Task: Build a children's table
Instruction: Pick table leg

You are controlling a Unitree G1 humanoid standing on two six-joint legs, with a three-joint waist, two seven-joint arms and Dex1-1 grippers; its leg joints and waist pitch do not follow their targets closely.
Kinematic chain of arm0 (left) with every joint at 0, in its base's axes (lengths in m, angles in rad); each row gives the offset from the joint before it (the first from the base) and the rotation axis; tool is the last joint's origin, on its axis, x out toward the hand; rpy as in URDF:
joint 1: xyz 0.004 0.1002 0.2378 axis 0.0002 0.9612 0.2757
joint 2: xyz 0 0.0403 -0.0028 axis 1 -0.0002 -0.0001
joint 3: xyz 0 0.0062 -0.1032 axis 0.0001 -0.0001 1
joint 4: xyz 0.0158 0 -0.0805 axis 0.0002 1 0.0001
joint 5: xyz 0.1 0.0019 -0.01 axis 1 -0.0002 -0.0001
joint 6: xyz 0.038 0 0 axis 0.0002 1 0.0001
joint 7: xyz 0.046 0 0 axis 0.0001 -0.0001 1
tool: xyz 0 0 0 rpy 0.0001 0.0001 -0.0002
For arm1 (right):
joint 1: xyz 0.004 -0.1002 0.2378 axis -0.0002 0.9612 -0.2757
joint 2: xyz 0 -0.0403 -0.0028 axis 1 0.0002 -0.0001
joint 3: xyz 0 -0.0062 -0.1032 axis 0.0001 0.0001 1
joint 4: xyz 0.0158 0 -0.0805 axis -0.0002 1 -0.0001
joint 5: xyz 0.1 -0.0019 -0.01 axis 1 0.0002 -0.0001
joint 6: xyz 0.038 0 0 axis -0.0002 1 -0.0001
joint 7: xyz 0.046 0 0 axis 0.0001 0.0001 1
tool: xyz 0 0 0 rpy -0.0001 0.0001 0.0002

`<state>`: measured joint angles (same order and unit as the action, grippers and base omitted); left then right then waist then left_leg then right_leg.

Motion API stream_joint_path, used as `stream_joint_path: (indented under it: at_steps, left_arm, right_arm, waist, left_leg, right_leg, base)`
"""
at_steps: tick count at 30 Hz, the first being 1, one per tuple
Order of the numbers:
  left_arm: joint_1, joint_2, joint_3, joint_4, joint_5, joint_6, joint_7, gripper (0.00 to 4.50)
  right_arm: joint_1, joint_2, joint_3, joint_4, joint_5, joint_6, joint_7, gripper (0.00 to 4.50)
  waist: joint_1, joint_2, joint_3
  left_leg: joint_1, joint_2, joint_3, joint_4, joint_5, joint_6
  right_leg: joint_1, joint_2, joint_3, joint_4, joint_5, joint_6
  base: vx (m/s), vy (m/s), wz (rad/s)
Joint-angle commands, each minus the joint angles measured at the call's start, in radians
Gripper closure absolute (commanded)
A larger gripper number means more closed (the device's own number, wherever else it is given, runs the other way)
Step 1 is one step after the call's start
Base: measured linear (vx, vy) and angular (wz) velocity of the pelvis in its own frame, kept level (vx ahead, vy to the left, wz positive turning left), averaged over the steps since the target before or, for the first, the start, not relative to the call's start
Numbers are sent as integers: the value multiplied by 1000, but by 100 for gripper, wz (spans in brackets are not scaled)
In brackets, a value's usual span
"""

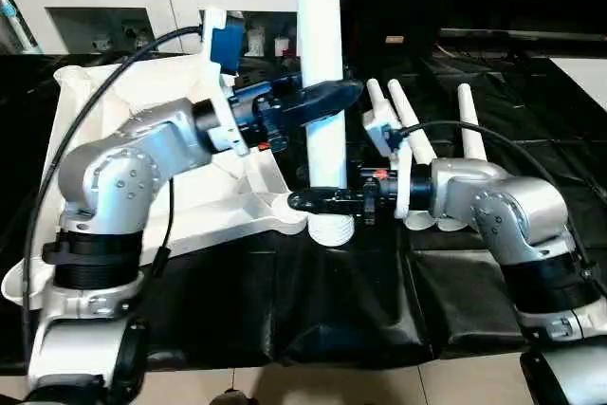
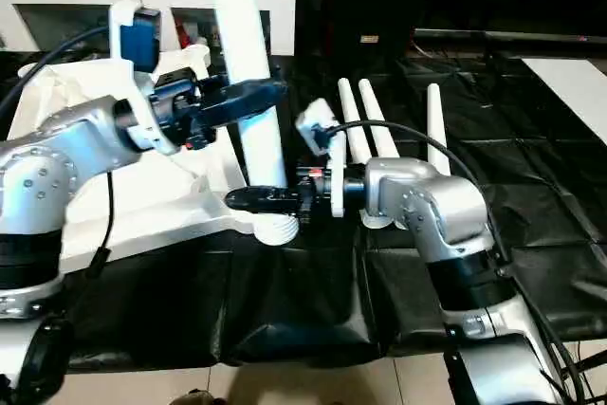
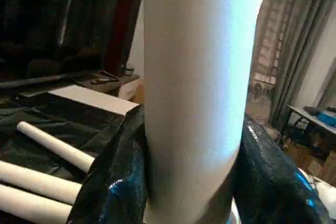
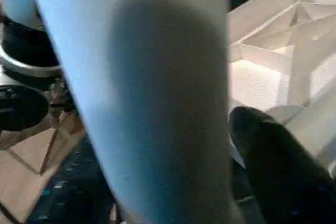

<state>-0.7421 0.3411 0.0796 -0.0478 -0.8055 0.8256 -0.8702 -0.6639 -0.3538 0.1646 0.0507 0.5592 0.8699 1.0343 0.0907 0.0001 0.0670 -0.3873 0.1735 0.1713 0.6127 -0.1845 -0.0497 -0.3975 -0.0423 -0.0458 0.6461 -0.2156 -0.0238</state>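
Leg (image 1: pixel 319 45) upright, L gripper (image 1: pixel 327 95) high, R gripper (image 1: pixel 308 200) low, both clamped.

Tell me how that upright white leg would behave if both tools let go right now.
Likely to tip: the upright leg is tall and slim, and its ribbed end hangs above the black sheet beside the tabletop's corner, not visibly in a socket. Probably rolls once down, being round like the three spare legs lying flat. Looks stiff, smooth plastic, so possibly slippery.
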Motion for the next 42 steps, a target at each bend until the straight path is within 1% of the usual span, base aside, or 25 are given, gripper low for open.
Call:
stream_joint_path:
  at_steps: [1, 2, 5, 7, 15, 16, 17, 18, 21, 22, 23, 24, 26, 27, 28, 29, 30, 32, 33, 34, 35, 36, 38, 39, 42]
  left_arm:
    - [-17, 11, -16, -19, -13, -2, -28, 268]
    - [-17, 14, -17, -16, -11, -4, -31, 268]
    - [-16, 20, -16, -10, -8, -5, -45, 268]
    - [-16, 21, -16, -7, -7, -6, -51, 268]
    - [-12, 17, -25, 6, 10, -25, -44, 268]
    - [-10, 14, -26, 10, 25, -40, -32, 212]
    - [-11, 6, -23, 20, 48, -56, 1, 198]
    - [-11, 6, -23, 20, 48, -56, 1, 198]
    - [-27, -39, 18, 62, 72, -70, 125, 176]
    - [-27, -39, 18, 62, 72, -70, 125, 163]
    - [-36, -64, 29, 82, 105, -89, 201, 154]
    - [-46, -90, 26, 106, 164, -111, 300, 147]
    - [-49, -97, 23, 114, 183, -113, 333, 134]
    - [-51, -106, 16, 119, 203, -125, 357, 126]
    - [-56, -133, 5, 130, 244, -144, 424, 121]
    - [-59, -149, 0, 134, 265, -153, 460, 119]
    - [-59, -149, 0, 134, 265, -153, 460, 119]
    - [-73, -192, 0, 158, 320, -193, 562, 119]
    - [-73, -192, 0, 158, 320, -193, 562, 119]
    - [-80, -206, 5, 169, 329, -207, 587, 119]
    - [-93, -216, 14, 189, 344, -222, 624, 119]
    - [-102, -221, 21, 202, 352, -229, 645, 119]
    - [-118, -224, 40, 223, 353, -239, 670, 119]
    - [-133, -227, 64, 238, 339, -240, 683, 119]
    - [-151, -231, 95, 250, 329, -237, 704, 119]
  right_arm:
    - [-15, -8, -4, -4, 2, 11, -4, 156]
    - [-15, -9, -5, -5, 4, 13, -3, 179]
    - [-10, -15, -5, -18, 16, 23, 5, 189]
    - [-8, -15, -4, -22, 17, 24, 6, 221]
    - [5, -5, -6, -22, 7, 8, -16, 243]
    - [7, 4, -11, -20, -3, -9, -36, 245]
    - [9, 21, -21, -16, -19, -39, -67, 245]
    - [9, 21, -21, -16, -19, -39, -67, 245]
    - [11, 63, -26, -2, -87, -123, -173, 254]
    - [11, 63, -26, -2, -87, -123, -173, 256]
    - [10, 83, -11, 7, -142, -177, -237, 257]
    - [8, 112, 2, 22, -199, -231, -315, 257]
    - [8, 122, 4, 27, -212, -241, -339, 259]
    - [7, 131, 13, 33, -232, -254, -366, 259]
    - [6, 157, 24, 49, -274, -290, -434, 260]
    - [6, 172, 29, 58, -298, -311, -472, 260]
    - [6, 172, 29, 58, -298, -311, -472, 260]
    - [7, 208, 36, 84, -345, -359, -548, 261]
    - [7, 208, 36, 84, -345, -359, -548, 261]
    - [6, 218, 42, 96, -367, -378, -572, 261]
    - [6, 226, 52, 108, -395, -401, -602, 261]
    - [6, 231, 59, 117, -415, -416, -620, 261]
    - [3, 235, 66, 130, -433, -428, -641, 261]
    - [3, 237, 73, 142, -453, -447, -661, 261]
    - [5, 245, 80, 159, -479, -470, -684, 261]
  waist:
    - [4, 5, -79]
    - [5, 5, -79]
    - [5, 7, -80]
    - [7, 8, -80]
    - [7, 8, -81]
    - [7, 7, -81]
    - [7, 7, -81]
    - [5, 7, -80]
    - [5, 7, -82]
    - [5, 8, -82]
    - [6, 6, -82]
    - [4, 7, -80]
    - [3, 5, -82]
    - [4, 6, -83]
    - [3, 6, -83]
    - [1, 7, -83]
    - [1, 5, -83]
    - [-1, 6, -84]
    - [0, 6, -83]
    - [0, 8, -83]
    - [-1, 6, -83]
    - [-2, 7, -82]
    - [-1, 8, -82]
    - [-2, 6, -82]
    - [0, 10, -84]
  left_leg:
    - [16, 49, -18, -59, -70, -2]
    - [16, 49, -18, -59, -68, -2]
    - [17, 49, -18, -59, -68, 0]
    - [18, 50, -18, -59, -70, -5]
    - [16, 48, -18, -58, -68, -9]
    - [16, 49, -18, -58, -64, -8]
    - [15, 48, -18, -58, -63, -9]
    - [15, 49, -18, -59, -68, -11]
    - [17, 48, -19, -59, -65, -21]
    - [17, 48, -18, -57, -64, -23]
    - [17, 48, -19, -58, -65, -24]
    - [15, 50, -19, -59, -63, -32]
    - [16, 47, -19, -59, -70, -35]
    - [16, 47, -20, -59, -65, -31]
    - [15, 48, -21, -59, -56, -30]
    - [15, 48, -21, -58, -50, -31]
    - [14, 47, -21, -58, -45, -30]
    - [14, 48, -20, -58, -51, -22]
    - [14, 47, -20, -57, -50, -22]
    - [15, 47, -21, -58, -53, -22]
    - [14, 46, -20, -57, -59, -21]
    - [15, 45, -20, -58, -64, -25]
    - [15, 45, -21, -58, -70, -30]
    - [16, 45, -21, -59, -77, -30]
    - [16, 45, -21, -57, -67, -29]
  right_leg:
    - [62, -91, 52, -73, -26, -213]
    - [62, -90, 52, -72, -23, -214]
    - [62, -90, 52, -72, -13, -215]
    - [61, -90, 52, -71, -15, -216]
    - [63, -90, 52, -70, -6, -216]
    - [63, -91, 52, -70, -3, -215]
    - [63, -91, 52, -69, -1, -215]
    - [62, -91, 52, -71, -7, -213]
    - [63, -91, 51, -70, -6, -214]
    - [61, -91, 52, -69, -2, -214]
    - [64, -91, 51, -69, 0, -212]
    - [61, -92, 52, -70, -1, -206]
    - [65, -92, 52, -71, -15, -197]
    - [66, -92, 52, -70, -11, -192]
    - [65, -91, 53, -69, 1, -189]
    - [62, -90, 52, -69, 19, -188]
    - [65, -92, 53, -67, 34, -191]
    - [64, -91, 54, -69, 38, -192]
    - [64, -91, 53, -68, 41, -191]
    - [65, -91, 53, -68, 42, -193]
    - [66, -91, 53, -70, 37, -193]
    - [63, -89, 54, -72, 27, -188]
    - [64, -90, 53, -71, 18, -184]
    - [65, -90, 53, -71, 15, -183]
    - [64, -91, 54, -68, 43, -191]
  base:
    - [0, 0, 0]
    - [0, 0, 0]
    - [0, 0, 0]
    - [0, 0, 0]
    - [0, 0, 0]
    - [0, 0, 0]
    - [0, 0, 0]
    - [0, 0, 0]
    - [0, 0, 0]
    - [0, 0, 0]
    - [0, 0, 0]
    - [0, 0, 0]
    - [0, 0, 0]
    - [0, 0, 0]
    - [0, 0, 0]
    - [0, 0, 0]
    - [0, 0, 0]
    - [0, 0, 0]
    - [0, 0, 0]
    - [0, 0, 0]
    - [0, 0, 0]
    - [0, 0, 0]
    - [0, 0, 0]
    - [0, 0, 0]
    - [0, 0, 0]
